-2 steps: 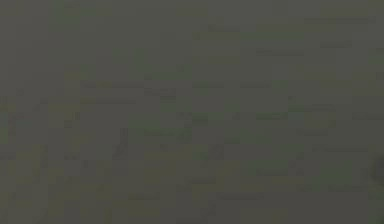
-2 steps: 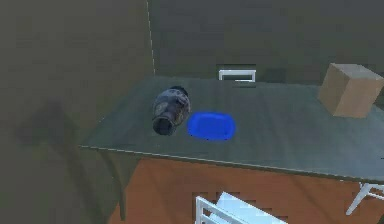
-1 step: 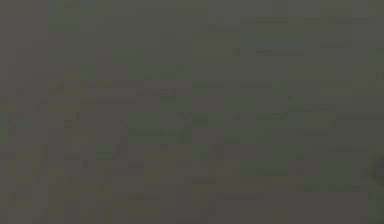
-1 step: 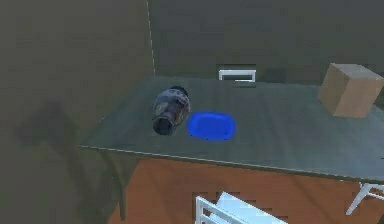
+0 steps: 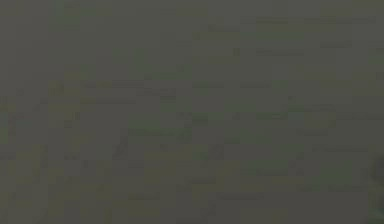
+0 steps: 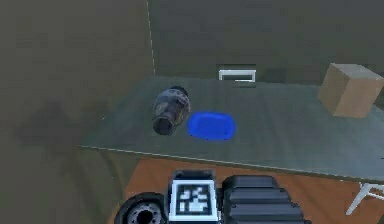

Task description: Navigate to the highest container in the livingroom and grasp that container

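Observation:
On a grey-green table (image 6: 290, 140) in the arm side view a dark, glassy jar-like container (image 6: 170, 108) lies on its side near the table's left end. Right beside it lies a flat blue dish (image 6: 213, 126). At the picture's bottom edge I see a white square with black marks (image 6: 195, 197), with the arm's dark ribbed body (image 6: 262, 200) to its right. To the square's left is a dark round part that I take for the gripper (image 6: 145, 212). Its far end is cut off by the picture's edge, so I cannot tell whether it holds anything.
A cardboard box (image 6: 350, 90) stands at the table's far right, and a small white-framed object (image 6: 238, 74) at its back edge by the wall. Brown floor (image 6: 150, 172) lies in front of the table's near edge. A plain dark wall (image 5: 190, 110) stands close in the forward view.

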{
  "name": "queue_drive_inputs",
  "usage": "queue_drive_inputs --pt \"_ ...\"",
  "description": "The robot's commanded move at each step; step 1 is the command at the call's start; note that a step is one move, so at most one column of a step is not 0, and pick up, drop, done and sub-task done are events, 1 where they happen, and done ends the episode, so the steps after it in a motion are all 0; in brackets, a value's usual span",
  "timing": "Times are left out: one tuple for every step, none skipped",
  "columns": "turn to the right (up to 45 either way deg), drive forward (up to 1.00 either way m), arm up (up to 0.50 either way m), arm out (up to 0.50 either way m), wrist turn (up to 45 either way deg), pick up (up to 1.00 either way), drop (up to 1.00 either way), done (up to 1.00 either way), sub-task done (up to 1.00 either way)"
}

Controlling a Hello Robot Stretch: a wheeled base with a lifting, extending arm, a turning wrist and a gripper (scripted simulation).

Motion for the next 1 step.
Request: queue_drive_inputs --pt "0.0 0.0 0.0 0.48 0.0 0.0 0.0 0.0 0.0"
